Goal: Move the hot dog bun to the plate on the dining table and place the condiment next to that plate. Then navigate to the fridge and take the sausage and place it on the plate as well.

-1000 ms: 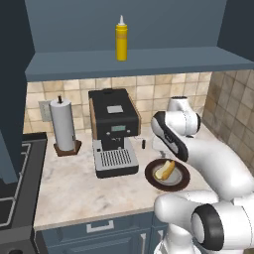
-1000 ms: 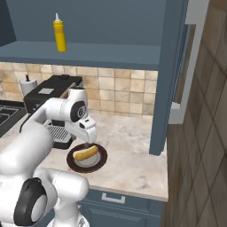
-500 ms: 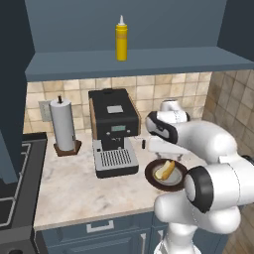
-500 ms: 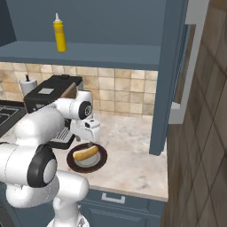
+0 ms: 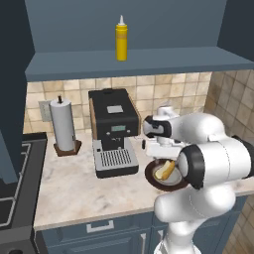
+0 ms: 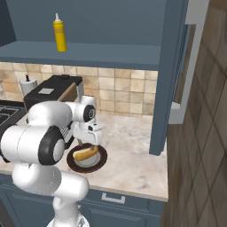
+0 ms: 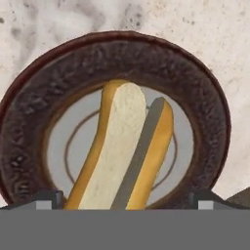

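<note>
One hot dog bun (image 7: 122,151) lies right under my hand (image 7: 124,197), fingers spread wide either side, on the dark brown plate (image 7: 205,97); nothing held.

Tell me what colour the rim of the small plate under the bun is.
Dark brown rim, clearest in the hand view.

A black coffee machine (image 5: 114,130) stands at centre of the left base view on the marbled bench (image 5: 74,191), with a paper towel roll (image 5: 64,125) on its holder to its left. A dark brown round plate (image 7: 195,88) lies lower right of the machine, and a stove (image 5: 11,198) sits at the left edge.
</note>
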Motion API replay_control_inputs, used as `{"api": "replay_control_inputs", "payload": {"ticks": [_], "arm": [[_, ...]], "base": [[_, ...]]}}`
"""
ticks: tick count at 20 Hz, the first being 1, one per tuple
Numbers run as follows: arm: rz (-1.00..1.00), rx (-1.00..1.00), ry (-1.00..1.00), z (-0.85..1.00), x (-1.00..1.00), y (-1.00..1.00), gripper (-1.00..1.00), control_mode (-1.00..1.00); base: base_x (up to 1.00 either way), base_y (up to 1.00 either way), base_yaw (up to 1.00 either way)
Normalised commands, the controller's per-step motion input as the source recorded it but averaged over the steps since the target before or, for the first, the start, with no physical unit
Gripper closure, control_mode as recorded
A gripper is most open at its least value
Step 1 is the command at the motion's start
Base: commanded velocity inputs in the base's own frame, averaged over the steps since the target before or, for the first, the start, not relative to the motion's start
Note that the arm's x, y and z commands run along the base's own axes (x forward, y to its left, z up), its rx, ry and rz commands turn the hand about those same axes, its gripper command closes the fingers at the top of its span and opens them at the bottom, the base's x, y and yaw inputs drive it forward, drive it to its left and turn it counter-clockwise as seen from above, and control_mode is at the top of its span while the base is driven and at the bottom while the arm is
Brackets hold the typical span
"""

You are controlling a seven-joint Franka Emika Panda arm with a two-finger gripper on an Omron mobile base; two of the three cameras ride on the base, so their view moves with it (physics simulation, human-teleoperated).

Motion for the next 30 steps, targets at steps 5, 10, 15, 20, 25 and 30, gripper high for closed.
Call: {"api": "replay_control_inputs", "payload": {"ticks": [5,10,15,20,25,30], "arm": [[0.00,0.00,0.00,-0.33,0.00,0.00,-1.00,-1.00],[0.00,0.00,0.00,-0.24,0.00,-0.03,-1.00,-1.00],[0.00,0.02,-0.03,-0.19,-0.02,-0.05,-1.00,-1.00],[0.00,0.01,-0.06,-0.21,-0.04,-0.03,-1.00,-1.00],[0.00,0.00,-0.06,-0.25,-0.04,0.00,-1.00,-1.00],[0.00,0.00,-0.10,-0.20,-0.23,0.00,1.00,-1.00]], "base": [[0.00,0.00,0.00],[0.00,0.00,0.00],[0.00,0.00,0.00],[0.00,0.00,0.00],[0.00,0.00,0.00],[0.00,0.00,0.00]]}}
